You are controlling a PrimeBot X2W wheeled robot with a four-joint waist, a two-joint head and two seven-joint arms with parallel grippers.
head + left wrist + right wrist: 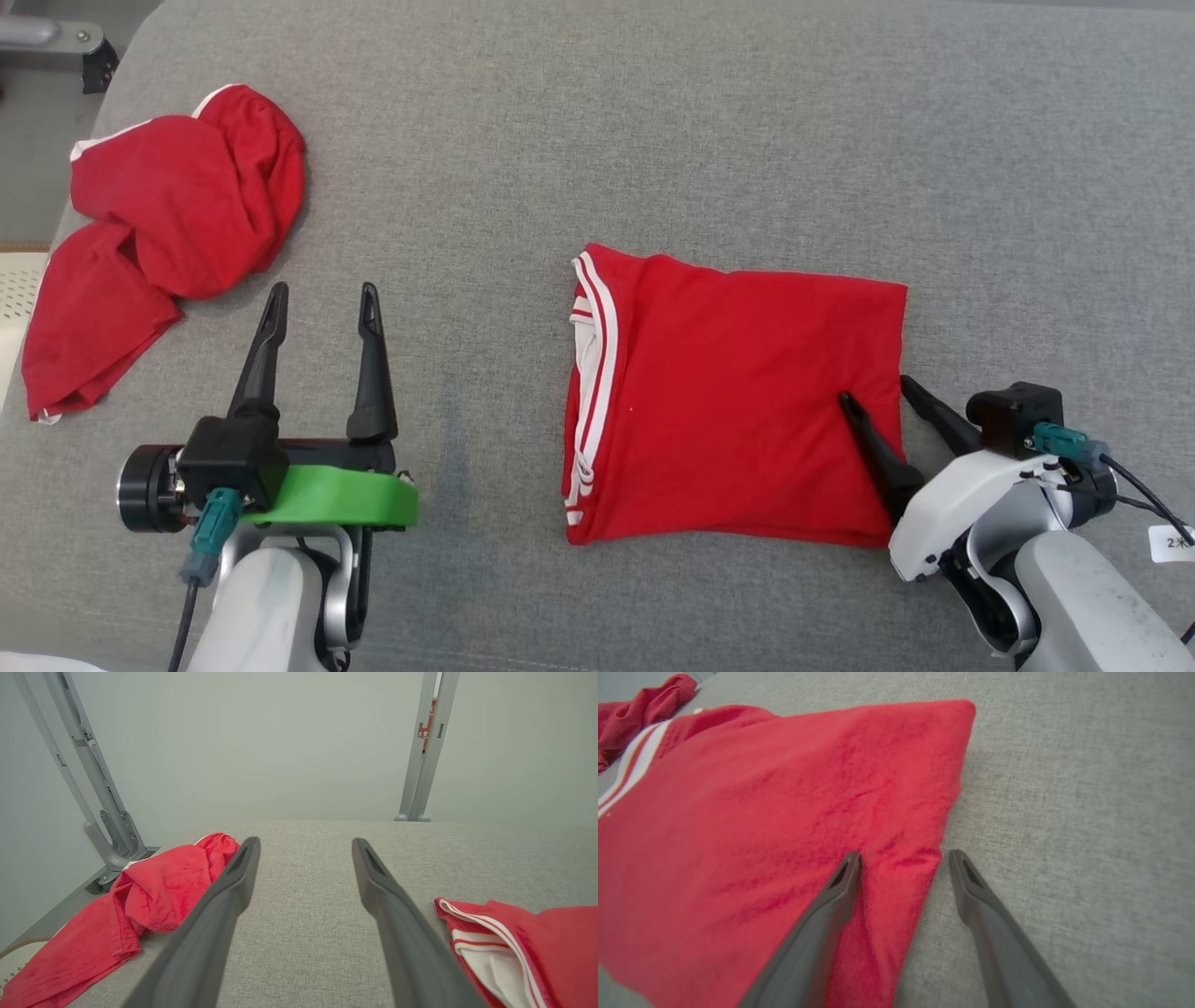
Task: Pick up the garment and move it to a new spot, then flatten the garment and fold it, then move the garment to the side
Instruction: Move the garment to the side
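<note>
A red garment [738, 401] with white side stripes lies folded into a flat rectangle on the grey cloth surface. My right gripper [876, 390] stands open astride its right edge: one finger presses on the red cloth [784, 812], the other rests on the grey surface beside it. The cloth between the fingers is slightly bunched. My left gripper [322, 297] is open and empty, to the left of the garment. In the left wrist view the striped end of the garment [504, 942] shows at the lower right of the left gripper [306, 844].
A second red garment [159, 233] lies crumpled at the far left, partly hanging over the edge of the surface [653, 112]; it also shows as the crumpled red garment [140, 900]. Grey metal frame legs [100, 807] stand beyond the far edge.
</note>
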